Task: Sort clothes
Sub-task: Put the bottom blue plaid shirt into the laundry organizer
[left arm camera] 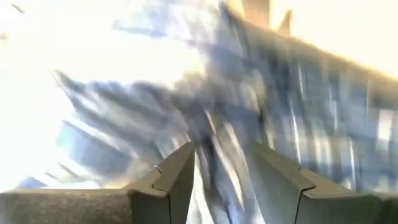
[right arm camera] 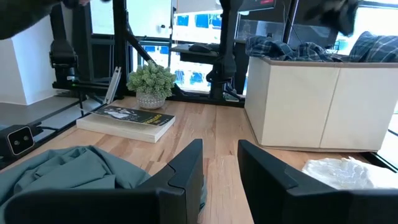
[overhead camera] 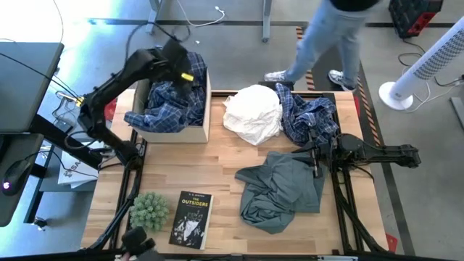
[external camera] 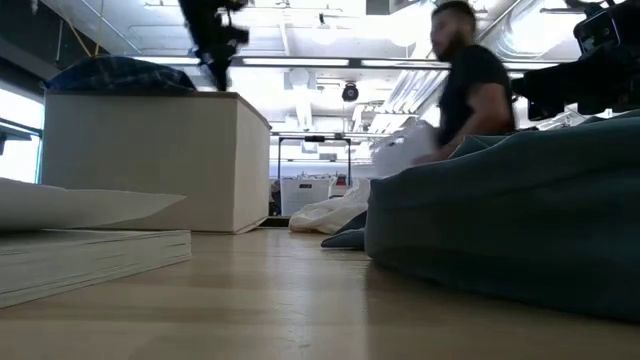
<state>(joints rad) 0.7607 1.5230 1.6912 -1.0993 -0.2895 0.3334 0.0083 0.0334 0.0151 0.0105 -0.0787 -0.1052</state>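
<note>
Wooden table point(overhead camera: 225, 181) bears "The Outsiders" book point(overhead camera: 191, 219) (left fingers point(left arm camera: 180, 177) spread over plaid shirt point(overhead camera: 167, 101)).

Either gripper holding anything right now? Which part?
Left gripper: plaid shirt folds lie between its fingers over the box; grip uncertain. Right gripper: open, empty.

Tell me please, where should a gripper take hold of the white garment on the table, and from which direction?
The white garment lies bunched in a rounded heap between the box and a plaid shirt. Probably best: come straight down from above and pinch a raised fold near its top, since its sides are crowded.
</note>
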